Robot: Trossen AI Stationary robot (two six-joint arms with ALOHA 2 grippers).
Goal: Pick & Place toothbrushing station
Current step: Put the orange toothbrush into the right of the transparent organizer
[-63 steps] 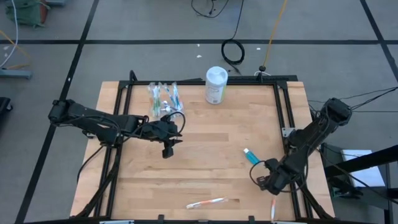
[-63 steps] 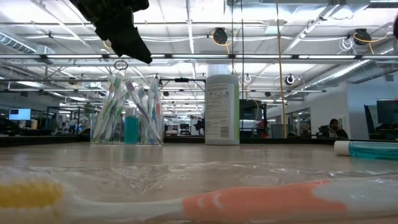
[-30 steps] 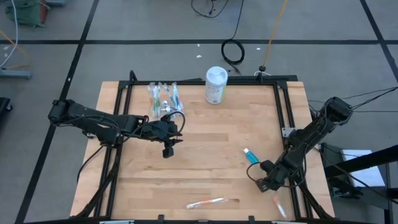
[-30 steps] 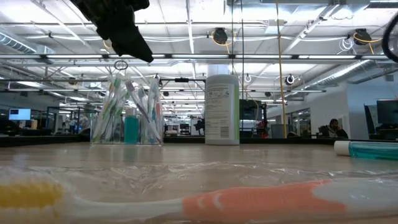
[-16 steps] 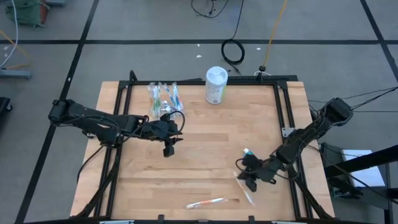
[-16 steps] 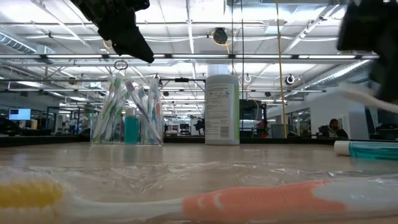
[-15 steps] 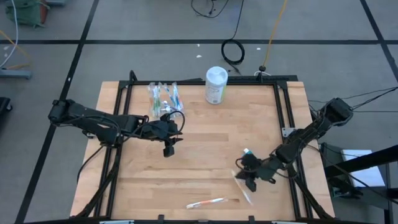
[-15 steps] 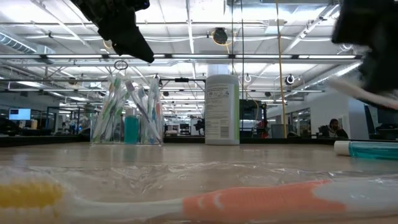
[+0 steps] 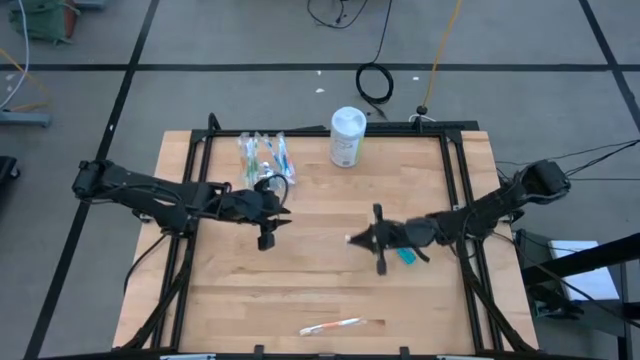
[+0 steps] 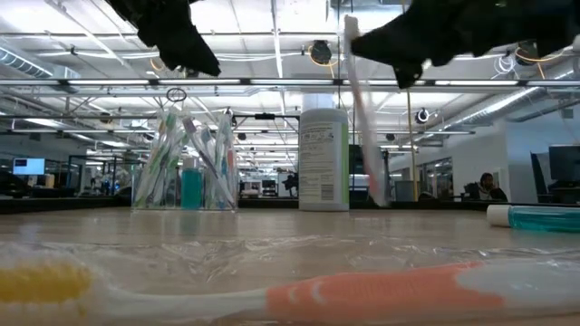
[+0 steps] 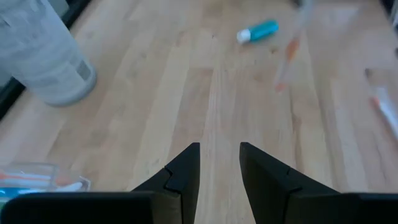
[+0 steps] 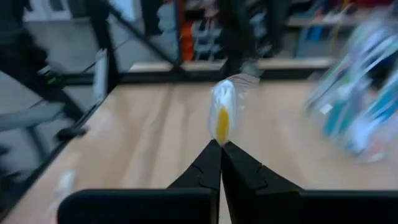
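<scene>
The canister's (image 10: 323, 159) label print is too small to read.

High cam is looking straight down over the whole table (image 9: 320, 290), both arms incl. Low cam is sitting at tabletop level, facing across into the room, v. close to a toothbrush (image 10: 272, 294). Wrist cams are looking fwd past own fingers, well above the wood. High and low are both showing the canister (image 9: 346, 136) and cup (image 10: 186, 186).
</scene>
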